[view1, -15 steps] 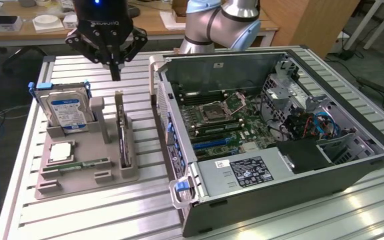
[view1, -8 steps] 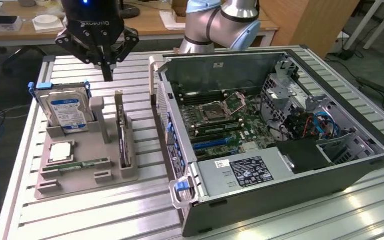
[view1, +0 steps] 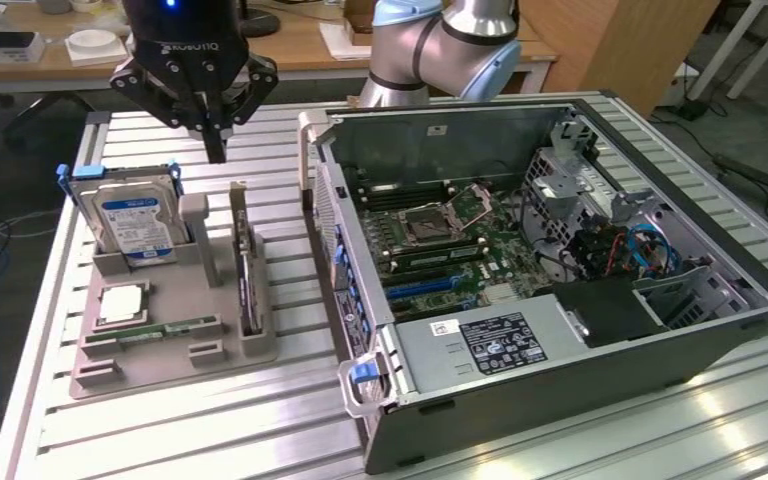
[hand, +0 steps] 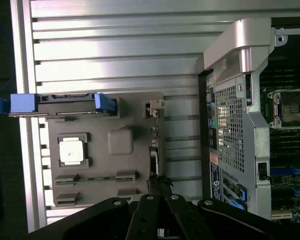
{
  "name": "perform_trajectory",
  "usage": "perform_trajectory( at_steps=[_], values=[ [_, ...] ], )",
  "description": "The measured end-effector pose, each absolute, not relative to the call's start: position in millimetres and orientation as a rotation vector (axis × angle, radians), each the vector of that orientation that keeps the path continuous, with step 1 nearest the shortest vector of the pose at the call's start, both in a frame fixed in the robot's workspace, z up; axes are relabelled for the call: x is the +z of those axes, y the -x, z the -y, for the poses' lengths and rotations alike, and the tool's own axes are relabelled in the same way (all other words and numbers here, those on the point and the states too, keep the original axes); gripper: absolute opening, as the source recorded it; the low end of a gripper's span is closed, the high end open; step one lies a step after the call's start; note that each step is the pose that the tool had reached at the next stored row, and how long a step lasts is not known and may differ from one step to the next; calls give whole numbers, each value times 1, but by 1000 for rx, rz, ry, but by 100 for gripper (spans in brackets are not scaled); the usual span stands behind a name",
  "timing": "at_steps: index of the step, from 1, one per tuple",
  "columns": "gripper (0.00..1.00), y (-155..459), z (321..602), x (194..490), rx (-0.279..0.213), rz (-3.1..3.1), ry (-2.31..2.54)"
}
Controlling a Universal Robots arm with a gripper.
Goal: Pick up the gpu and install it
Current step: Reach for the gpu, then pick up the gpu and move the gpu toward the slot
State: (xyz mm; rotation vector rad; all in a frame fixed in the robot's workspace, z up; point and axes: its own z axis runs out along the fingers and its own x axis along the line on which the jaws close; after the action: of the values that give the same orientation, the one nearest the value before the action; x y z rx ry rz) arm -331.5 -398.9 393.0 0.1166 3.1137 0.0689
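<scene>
**Exterior view.** The claw (view1: pixel 215 145), pinched narrow with its tips together and gripping nothing, is hovering over the far end of the grey holder (view1: pixel 177 290). The gpu (view1: pixel 244 265) is standing on its long edge in a slot of that holder. It is at about 5 o'clock from the claw and apart from it, with its pale bracket strip at the far end. The hard drive (view1: pixel 137 222) is standing upright at 9 o'clock from the gpu. The processor chip (view1: pixel 120 302), lying flat, and the green memory stick (view1: pixel 160 328), standing on its long edge, are at about 8 o'clock from it. The open computer case (view1: pixel 558 400) is resting on the worktop (view1: pixel 224 430) at 3 o'clock from the holder, its motherboard (view1: pixel 438 240) facing upward.

**Wrist view.** The claw is hanging in line with the gpu's thin upper edge (hand: pixel 154 150).
</scene>
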Motion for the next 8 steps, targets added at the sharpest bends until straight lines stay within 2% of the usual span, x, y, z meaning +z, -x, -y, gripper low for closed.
perform_trajectory(
  at_steps=[8],
  values=[
    [10,332,399,393,69,-3114,-117]
  ],
)
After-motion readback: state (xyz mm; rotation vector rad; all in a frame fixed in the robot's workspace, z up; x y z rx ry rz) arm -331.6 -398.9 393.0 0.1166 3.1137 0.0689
